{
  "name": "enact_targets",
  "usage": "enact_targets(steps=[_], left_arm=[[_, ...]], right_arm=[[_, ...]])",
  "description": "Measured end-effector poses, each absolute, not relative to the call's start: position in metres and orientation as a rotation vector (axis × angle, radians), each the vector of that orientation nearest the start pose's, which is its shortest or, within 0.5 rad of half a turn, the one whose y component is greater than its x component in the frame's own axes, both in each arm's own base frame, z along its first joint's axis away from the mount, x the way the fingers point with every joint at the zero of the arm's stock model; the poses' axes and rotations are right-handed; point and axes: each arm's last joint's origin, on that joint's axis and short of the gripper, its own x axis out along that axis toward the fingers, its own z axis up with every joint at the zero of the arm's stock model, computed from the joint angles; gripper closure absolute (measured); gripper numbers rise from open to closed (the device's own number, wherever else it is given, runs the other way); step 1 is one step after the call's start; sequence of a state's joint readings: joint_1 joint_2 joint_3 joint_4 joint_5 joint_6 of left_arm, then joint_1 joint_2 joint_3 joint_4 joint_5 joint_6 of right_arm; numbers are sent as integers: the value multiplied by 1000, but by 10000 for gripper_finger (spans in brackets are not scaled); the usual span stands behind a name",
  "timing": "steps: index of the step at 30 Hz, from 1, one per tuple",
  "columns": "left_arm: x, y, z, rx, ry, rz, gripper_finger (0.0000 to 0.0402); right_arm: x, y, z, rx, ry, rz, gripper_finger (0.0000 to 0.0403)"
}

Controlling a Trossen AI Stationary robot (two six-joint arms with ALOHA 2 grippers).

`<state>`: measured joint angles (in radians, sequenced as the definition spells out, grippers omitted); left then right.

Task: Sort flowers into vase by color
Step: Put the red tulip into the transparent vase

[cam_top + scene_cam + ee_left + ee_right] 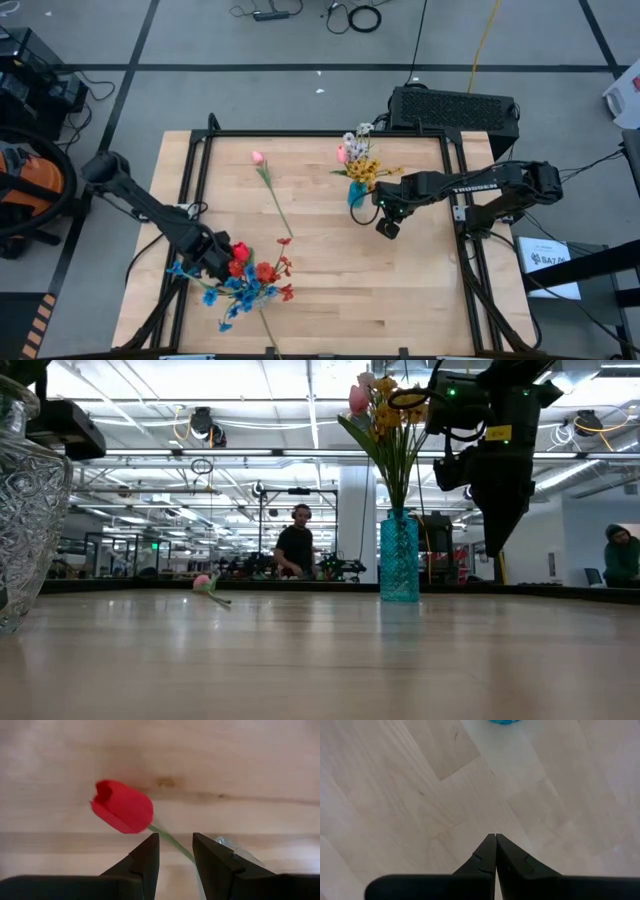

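Pale wooden table (330,270) carries the work: the left gripper (175,851), jaws part open over the red tulip (122,806) stem, points along it; the right gripper (386,229), jaws together, waits beside the blue vase (399,557).

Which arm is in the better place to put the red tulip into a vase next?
The left, probably. The left claw is part open over the red tulip stem, at the red and blue flowers. The right claw is shut and empty beside the blue vase.
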<state>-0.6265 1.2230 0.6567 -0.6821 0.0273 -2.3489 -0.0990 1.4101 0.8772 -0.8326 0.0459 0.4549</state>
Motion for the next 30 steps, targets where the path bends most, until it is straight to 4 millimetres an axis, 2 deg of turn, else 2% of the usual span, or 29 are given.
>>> enact_targets(steps=[7, 17, 22, 30], left_arm=[[163, -129, 168, -1549, 1189, 1023, 277], [166, -134, 154, -1482, 1208, 1084, 277], [163, -132, 146, -1411, 1221, 1169, 277], [151, -119, 145, -1268, 1199, 1339, 277]], right_arm=[[240, -25, 197, 421, 1292, -424, 401], [245, -25, 198, 442, 1244, -397, 401], [245, -25, 198, 449, 1239, -401, 401], [248, -25, 199, 468, 1207, -407, 401]])
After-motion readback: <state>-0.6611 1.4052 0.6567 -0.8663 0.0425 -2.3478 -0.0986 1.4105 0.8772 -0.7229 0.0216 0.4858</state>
